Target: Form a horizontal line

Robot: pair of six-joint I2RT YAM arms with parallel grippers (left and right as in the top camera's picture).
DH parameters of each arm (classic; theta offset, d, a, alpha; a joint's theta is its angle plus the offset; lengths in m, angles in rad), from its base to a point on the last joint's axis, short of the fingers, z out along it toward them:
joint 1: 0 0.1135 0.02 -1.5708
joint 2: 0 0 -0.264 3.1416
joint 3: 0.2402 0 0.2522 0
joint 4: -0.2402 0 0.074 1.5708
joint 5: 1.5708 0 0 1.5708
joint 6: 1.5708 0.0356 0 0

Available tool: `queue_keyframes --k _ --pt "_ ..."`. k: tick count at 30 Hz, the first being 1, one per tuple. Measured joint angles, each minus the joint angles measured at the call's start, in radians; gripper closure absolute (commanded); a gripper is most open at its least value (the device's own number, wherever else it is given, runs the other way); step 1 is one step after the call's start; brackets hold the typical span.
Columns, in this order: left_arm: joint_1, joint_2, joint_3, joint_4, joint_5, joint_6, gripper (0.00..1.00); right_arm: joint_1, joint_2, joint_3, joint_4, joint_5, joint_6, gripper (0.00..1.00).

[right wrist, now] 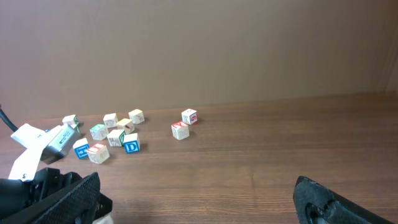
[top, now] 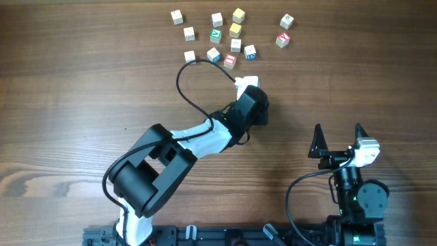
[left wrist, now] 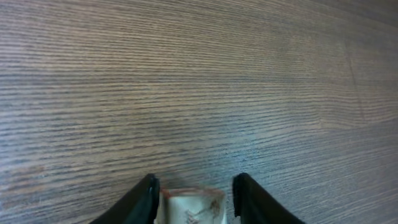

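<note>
My left gripper (left wrist: 194, 185) opens around a wooden cube (left wrist: 189, 205) at the table (left wrist: 199, 87). My right gripper (top: 338, 135) stands wide open, empty. Loose cubes (top: 235, 30) lie scattered far.

The overhead camera hangs high up and looks straight down. It sees the whole brown surface (top: 68, 102). The scattered blocks (top: 215, 35) are on the far side. The left arm (top: 205, 140) and the right arm (top: 349, 179) are on the near side.

The left wrist camera sits very close to the surface and looks down past its own jaws. They poke in at the bottom edge, with a pale block (left wrist: 189, 204) between them. Past that it sees only wood.

The right wrist camera sits low on the near right. It looks across the surface to a plain wall (right wrist: 199, 50). Its jaws fill the two bottom corners. Like the overhead camera, it sees the scattered blocks and part of the left arm.
</note>
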Motion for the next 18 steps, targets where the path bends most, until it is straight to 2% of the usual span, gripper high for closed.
queue_keyframes --k 5,8,12,18 --pt "0.000 0.000 0.000 0.002 0.000 -0.008 0.37 0.000 0.000 0.000 0.000 0.000 0.000 0.00" --pt "0.000 0.001 0.000 0.006 0.007 -0.010 0.36 0.000 0.000 0.000 0.000 0.000 0.000 0.00" --pt "0.000 0.001 0.000 0.005 0.019 -0.012 0.48 0.000 0.000 0.000 0.000 0.000 0.000 0.00" --pt "0.000 -0.001 0.003 -0.041 0.027 -0.034 0.52 0.000 0.000 0.000 0.000 0.000 0.000 0.00"
